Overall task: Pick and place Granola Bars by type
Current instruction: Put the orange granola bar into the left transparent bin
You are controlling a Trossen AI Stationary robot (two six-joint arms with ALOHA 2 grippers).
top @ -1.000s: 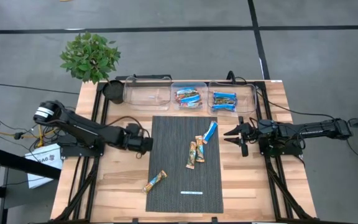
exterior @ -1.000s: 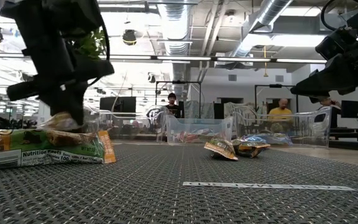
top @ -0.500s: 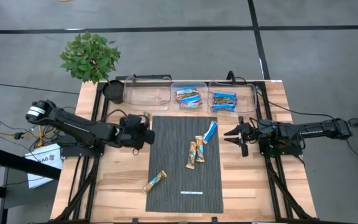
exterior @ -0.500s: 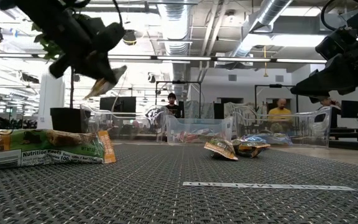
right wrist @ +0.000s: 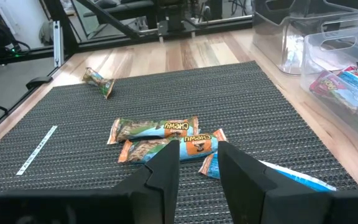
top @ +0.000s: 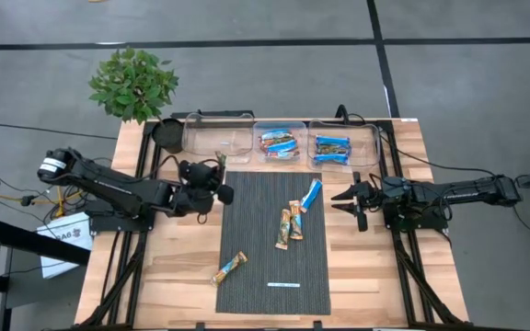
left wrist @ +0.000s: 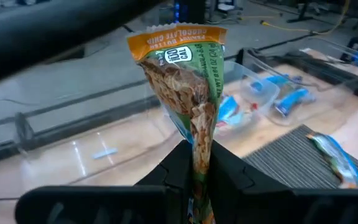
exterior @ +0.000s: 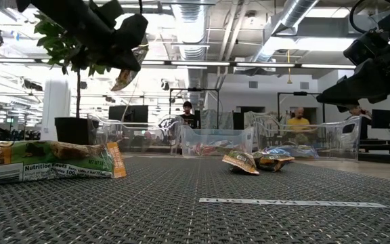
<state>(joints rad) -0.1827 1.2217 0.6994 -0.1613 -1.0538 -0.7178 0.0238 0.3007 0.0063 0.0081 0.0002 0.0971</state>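
My left pincer (top: 217, 176) clamps a green-and-orange wrapped granola bar (left wrist: 188, 93) upright, toward the clear plastic bin (top: 217, 138) at 12 o'clock; right pincer (top: 350, 204), partly spread, waits at 3 o'clock.

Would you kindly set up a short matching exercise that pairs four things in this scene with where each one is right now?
Things:
1. green-and-orange granola bar
2. bright blue bars
3. potted plant
4. right gripper

Places:
A. on the table's far left corner
B. in the rightmost clear bin
C. pinched in the left gripper, near the empty left bin
D. at the mat's right edge, holding nothing

Pairs: 1-C, 2-B, 3-A, 4-D
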